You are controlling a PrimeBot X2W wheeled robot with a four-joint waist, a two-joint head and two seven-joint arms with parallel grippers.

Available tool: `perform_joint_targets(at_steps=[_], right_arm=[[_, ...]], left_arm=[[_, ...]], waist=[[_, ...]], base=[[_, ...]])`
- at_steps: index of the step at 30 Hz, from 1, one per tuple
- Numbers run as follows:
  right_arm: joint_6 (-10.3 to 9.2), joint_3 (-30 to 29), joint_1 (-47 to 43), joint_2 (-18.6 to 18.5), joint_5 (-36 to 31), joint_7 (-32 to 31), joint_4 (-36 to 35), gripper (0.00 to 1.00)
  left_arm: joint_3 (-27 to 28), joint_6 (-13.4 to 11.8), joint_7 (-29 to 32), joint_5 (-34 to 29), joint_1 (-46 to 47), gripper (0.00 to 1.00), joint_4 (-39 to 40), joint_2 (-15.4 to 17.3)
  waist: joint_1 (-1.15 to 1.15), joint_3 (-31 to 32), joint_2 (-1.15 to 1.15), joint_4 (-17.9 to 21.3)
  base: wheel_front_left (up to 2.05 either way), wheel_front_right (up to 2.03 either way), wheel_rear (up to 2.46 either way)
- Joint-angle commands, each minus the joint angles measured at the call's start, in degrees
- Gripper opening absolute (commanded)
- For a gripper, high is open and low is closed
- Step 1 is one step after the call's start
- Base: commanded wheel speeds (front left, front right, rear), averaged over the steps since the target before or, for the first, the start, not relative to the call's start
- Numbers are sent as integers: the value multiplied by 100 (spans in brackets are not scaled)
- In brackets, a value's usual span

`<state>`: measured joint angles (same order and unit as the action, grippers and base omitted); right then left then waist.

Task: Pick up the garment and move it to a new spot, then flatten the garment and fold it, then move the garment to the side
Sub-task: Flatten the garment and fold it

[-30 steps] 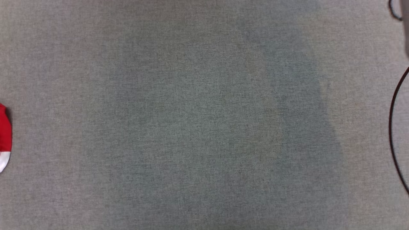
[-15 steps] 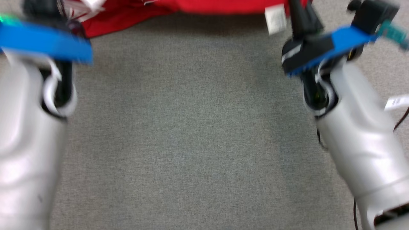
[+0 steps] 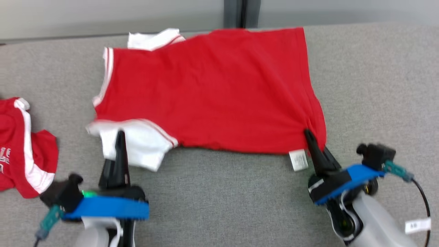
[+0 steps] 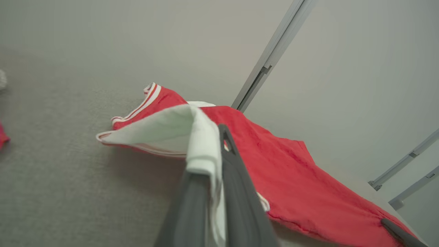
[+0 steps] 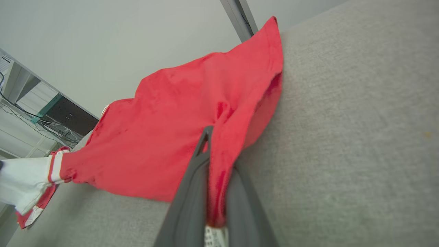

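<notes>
The garment (image 3: 212,89), a red shirt with white sleeves, lies spread across the grey table (image 3: 240,206), its far edge near the table's back edge. My left gripper (image 3: 120,135) is shut on the near white sleeve (image 4: 164,130), which drapes over its fingers in the left wrist view. My right gripper (image 3: 307,134) is shut on the near right hem corner, beside a white label (image 3: 298,160). In the right wrist view the red cloth (image 5: 178,113) bunches between the fingers of that gripper (image 5: 209,132) and lifts slightly off the table.
A second red and white garment (image 3: 20,151) lies crumpled at the table's left edge. A pale wall with a dark post (image 3: 240,13) stands behind the table. A black cable (image 3: 423,202) trails from my right wrist.
The head camera has swung: a second ago it saw bare table, then the garment's near edge at the top, now the whole garment and both grippers. Both grips look unchanged.
</notes>
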<state>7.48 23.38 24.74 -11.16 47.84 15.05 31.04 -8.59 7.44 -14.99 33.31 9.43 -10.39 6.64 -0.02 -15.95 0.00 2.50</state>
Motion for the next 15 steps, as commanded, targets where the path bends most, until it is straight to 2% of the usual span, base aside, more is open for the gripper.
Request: perform_joint_targets(at_steps=[1, 8, 15], right_arm=[[3, -44, -151, -49, -35, 18, -45, 0], [3, -200, -1134, -191, -49, 17, -263, 0], [3, -372, -2002, -291, -86, -12, -500, 0]], left_arm=[[30, 5, -27, -27, -116, 0, 50, -4], [142, 5, -27, -183, -1234, 0, 288, -252], [38, -57, -27, -221, -2109, 0, 472, -337]], waist=[[2, 194, 0, -38], [2, 641, 0, -71], [2, 969, 0, -135]], base=[[0, 0, 0], [0, 0, 0], [0, 0, 0]])
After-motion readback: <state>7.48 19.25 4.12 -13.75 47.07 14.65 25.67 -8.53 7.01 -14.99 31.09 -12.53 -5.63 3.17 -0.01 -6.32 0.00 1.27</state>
